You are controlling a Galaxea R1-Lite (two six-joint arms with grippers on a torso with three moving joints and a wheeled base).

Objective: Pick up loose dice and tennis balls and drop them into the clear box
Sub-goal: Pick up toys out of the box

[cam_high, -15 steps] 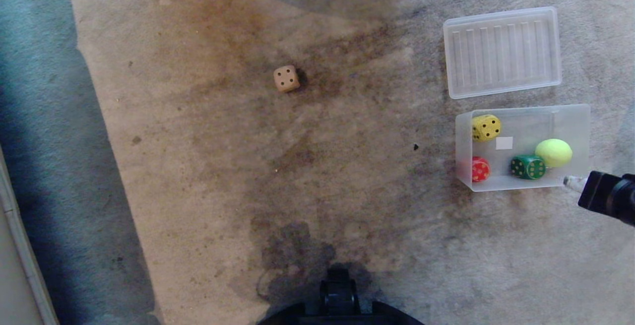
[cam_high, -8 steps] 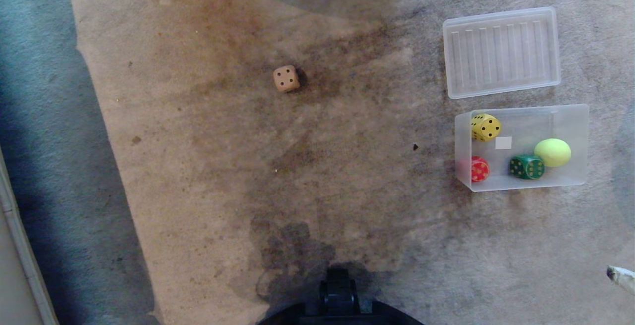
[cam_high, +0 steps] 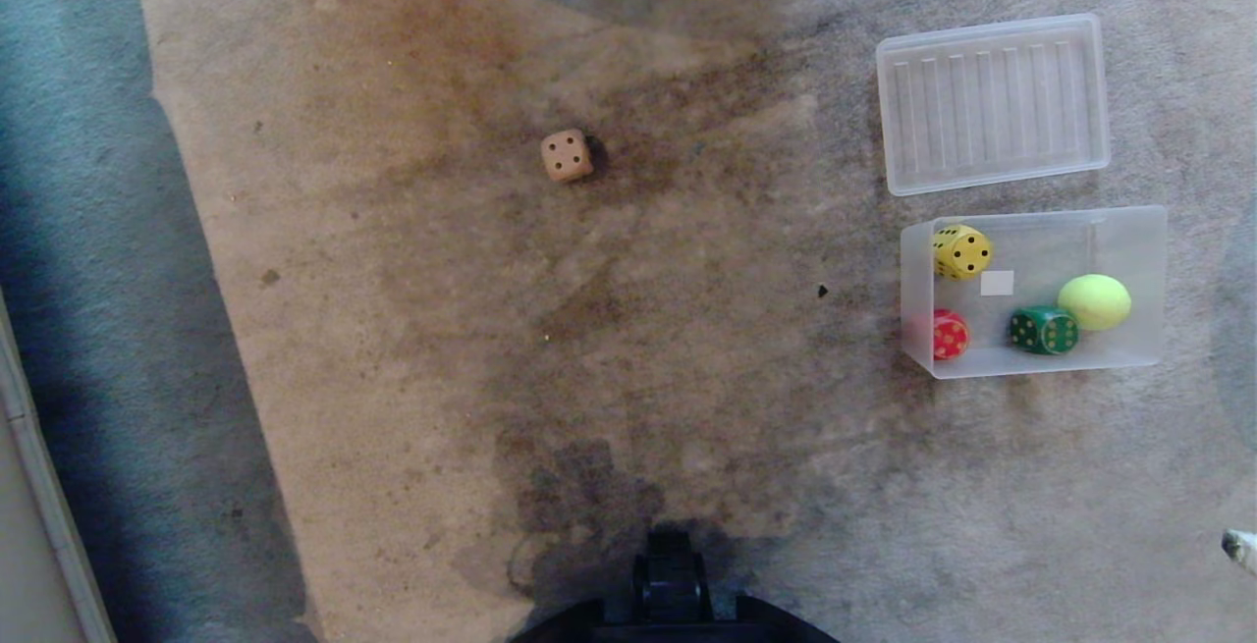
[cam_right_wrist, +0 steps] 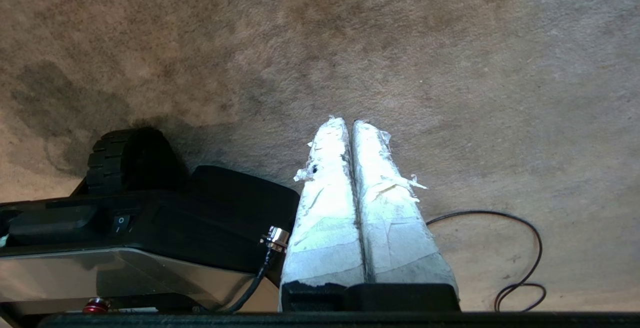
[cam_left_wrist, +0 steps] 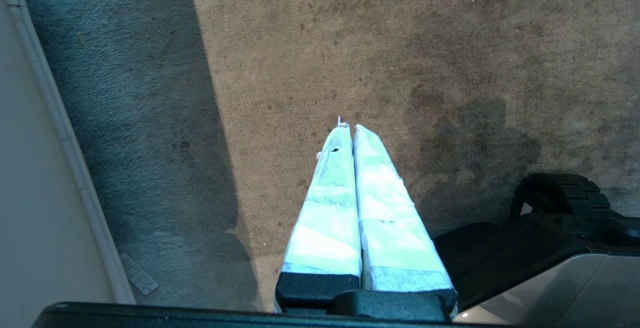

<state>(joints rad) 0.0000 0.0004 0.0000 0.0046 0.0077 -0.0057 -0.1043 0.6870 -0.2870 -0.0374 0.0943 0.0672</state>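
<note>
On the stained beige carpet (cam_high: 412,348), a small tan die with dark pips (cam_high: 567,154) sits alone, 4 pips up, well apart from everything else. Off to the robot's right, the clear rectangular plastic box (cam_high: 1139,231) rests on the grey part of the floor. Inside it lie a yellow die with dark pips (cam_high: 961,251) near the far left corner, a red die (cam_high: 949,334) against the left wall, a green die (cam_high: 1043,330) by the near wall, and 1 fuzzy yellow-green tennis ball (cam_high: 1095,301) just beside the green die. A flat ribbed translucent lid (cam_high: 994,103) lies just beyond the box, not touching it.

Only the white-taped tip of the right gripper (cam_right_wrist: 351,123) peeks in at the head view's lower right edge; its 2 fingers are pressed together, holding nothing, above bare carpet beside the robot's black base (cam_right_wrist: 150,208) and a thin black cable (cam_right_wrist: 520,248). The left gripper (cam_left_wrist: 349,128) hangs high beside the base on the other side, fingers likewise clenched and empty.
</note>
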